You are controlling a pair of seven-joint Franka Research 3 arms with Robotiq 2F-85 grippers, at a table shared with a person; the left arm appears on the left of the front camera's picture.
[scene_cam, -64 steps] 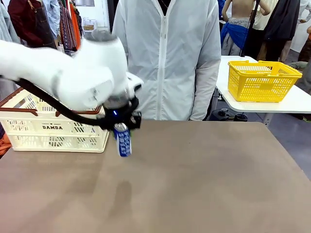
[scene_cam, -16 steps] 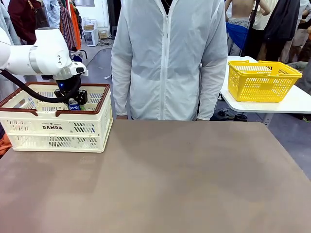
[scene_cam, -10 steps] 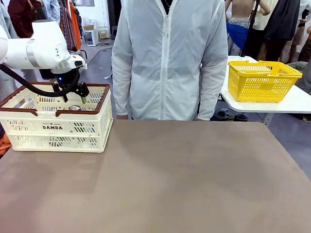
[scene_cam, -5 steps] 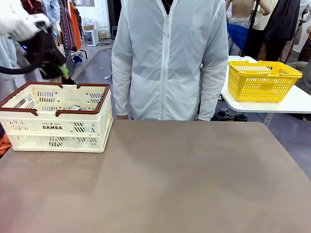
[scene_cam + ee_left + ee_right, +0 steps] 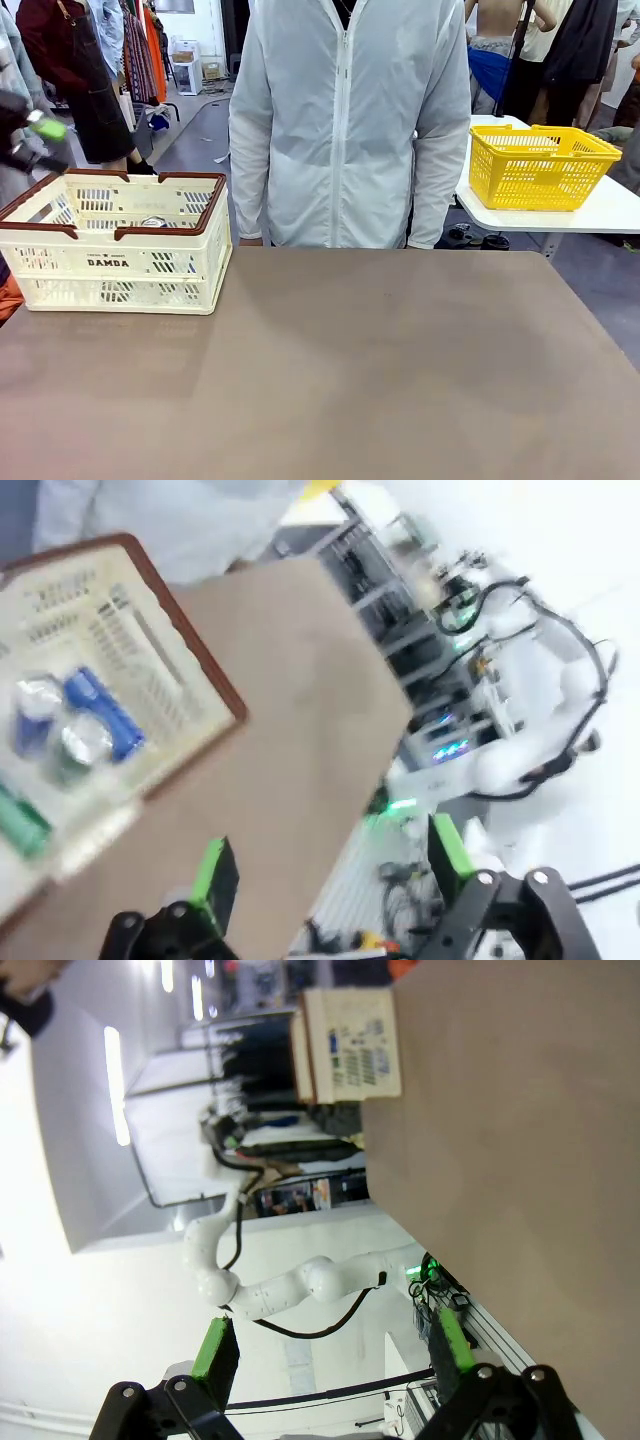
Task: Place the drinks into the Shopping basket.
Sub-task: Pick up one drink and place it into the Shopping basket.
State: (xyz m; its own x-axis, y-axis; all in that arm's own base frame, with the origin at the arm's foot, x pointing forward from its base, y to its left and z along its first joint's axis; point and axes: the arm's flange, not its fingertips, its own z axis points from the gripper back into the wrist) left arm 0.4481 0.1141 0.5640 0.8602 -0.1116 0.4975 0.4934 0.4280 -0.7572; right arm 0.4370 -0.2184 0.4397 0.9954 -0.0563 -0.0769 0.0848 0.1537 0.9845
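The cream Shopping basket (image 5: 112,262) with a brown rim stands at the table's far left. A silver can top (image 5: 153,221) shows inside it. In the left wrist view the basket (image 5: 190,645) holds the drinks: a blue can (image 5: 104,715), a silver-topped can (image 5: 80,744) beside it and a green can (image 5: 20,823) lying near the edge. My left gripper (image 5: 36,144) hangs open and empty at the picture's left edge, above and to the left of the basket; its green pads (image 5: 216,878) stand wide apart. My right gripper (image 5: 330,1352) is open and empty, far from the basket (image 5: 350,1046).
A person in a white jacket (image 5: 345,120) stands at the far side of the brown table (image 5: 340,380). A yellow mesh basket (image 5: 538,166) sits on a separate white table at the right. The right wrist view shows the left arm (image 5: 290,1288) farther off.
My left gripper let go of the blue can inside the basket, rose open and swung away to the left. The can stays in the basket.
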